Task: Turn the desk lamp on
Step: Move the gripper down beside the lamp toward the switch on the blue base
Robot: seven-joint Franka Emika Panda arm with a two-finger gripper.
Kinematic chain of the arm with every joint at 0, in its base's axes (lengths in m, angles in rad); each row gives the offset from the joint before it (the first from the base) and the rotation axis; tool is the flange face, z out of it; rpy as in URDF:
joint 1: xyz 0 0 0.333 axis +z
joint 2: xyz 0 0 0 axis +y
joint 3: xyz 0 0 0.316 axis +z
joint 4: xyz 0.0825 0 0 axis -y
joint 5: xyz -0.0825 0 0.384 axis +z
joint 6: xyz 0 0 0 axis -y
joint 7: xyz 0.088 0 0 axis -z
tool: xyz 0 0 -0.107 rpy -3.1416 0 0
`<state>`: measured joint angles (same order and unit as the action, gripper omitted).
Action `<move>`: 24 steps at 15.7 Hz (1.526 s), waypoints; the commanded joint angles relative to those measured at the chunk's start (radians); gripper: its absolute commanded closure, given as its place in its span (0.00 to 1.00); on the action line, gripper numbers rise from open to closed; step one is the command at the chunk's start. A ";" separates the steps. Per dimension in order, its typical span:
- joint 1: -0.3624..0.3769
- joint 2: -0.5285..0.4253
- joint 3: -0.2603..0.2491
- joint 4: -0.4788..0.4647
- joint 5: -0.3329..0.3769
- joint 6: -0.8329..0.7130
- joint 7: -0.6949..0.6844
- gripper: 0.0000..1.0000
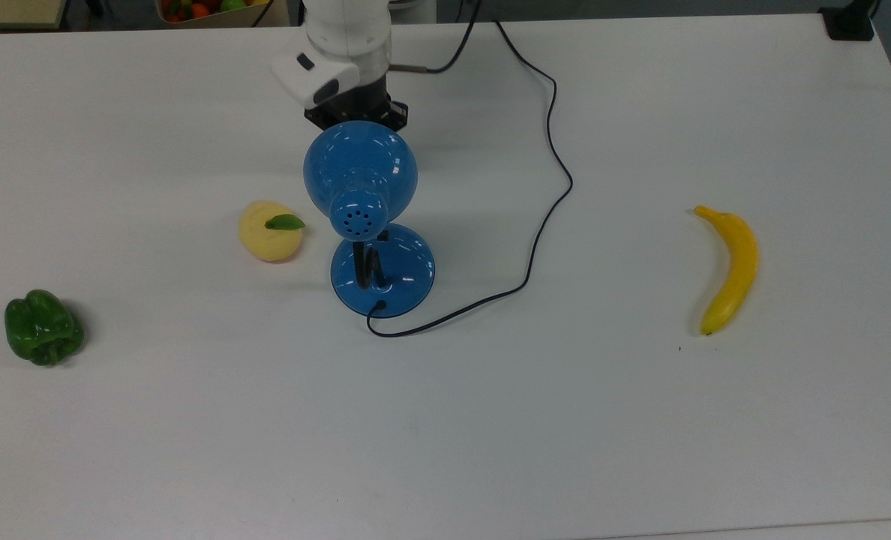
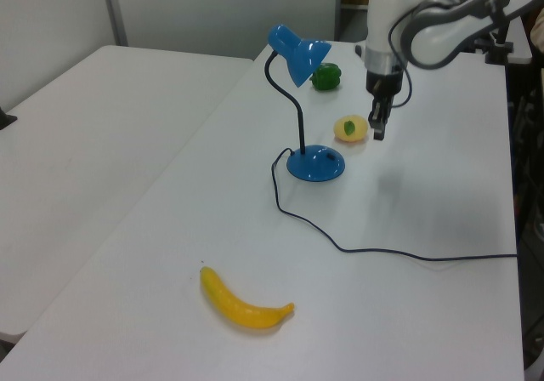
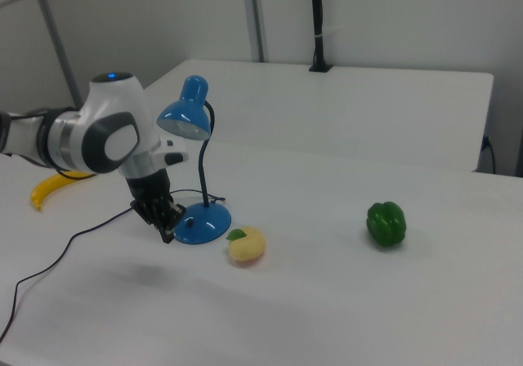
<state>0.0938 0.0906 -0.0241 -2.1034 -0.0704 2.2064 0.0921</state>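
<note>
White tabletop (image 1: 640,450): glossy blue dome-shaded desk lamp (image 1: 361,180) unlit, switch unpressed; gripper (image 2: 377,129), seemingly closed, hovers at its base's 12 o'clock.

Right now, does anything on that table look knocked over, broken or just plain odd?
Nothing stands out. The desk lamp stands upright on its base, its cord trailing loosely across the table. The banana, green pepper and yellow fruit lie apart, intact.
</note>
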 commanded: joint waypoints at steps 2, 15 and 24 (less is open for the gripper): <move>0.017 0.081 0.004 -0.007 0.001 0.173 0.038 1.00; 0.015 0.147 0.018 0.020 -0.063 0.360 0.032 1.00; 0.017 0.170 0.018 0.033 -0.066 0.418 0.037 1.00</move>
<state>0.1083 0.2429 -0.0095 -2.0838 -0.1145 2.6002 0.1049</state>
